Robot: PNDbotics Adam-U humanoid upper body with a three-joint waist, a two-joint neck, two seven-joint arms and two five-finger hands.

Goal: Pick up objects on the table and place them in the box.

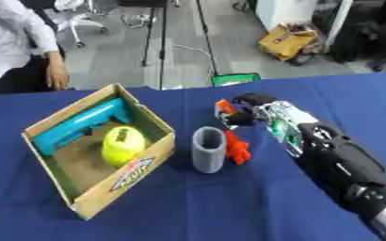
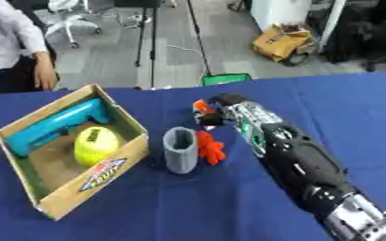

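In the left eye view my right hand point(image 1: 244, 109) sits right of centre, fingers open at a small orange piece point(image 1: 223, 107). It looks light and stiff, so I judge a pinch at its edges suits it. The cardboard box point(image 1: 143, 162), at left on the desk point(image 1: 229, 207), already holds a teal tool point(image 1: 81, 123) and a yellow ball point(image 1: 122, 145).

In the right eye view a grey cup point(image 2: 180, 149) and a red toy point(image 2: 209, 147) stand between hand and box, so I'd carry over them.

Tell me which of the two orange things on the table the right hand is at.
The farther orange piece, at the right hand. The other orange thing lies nearer the camera beside the grey cup, apart from the hand.
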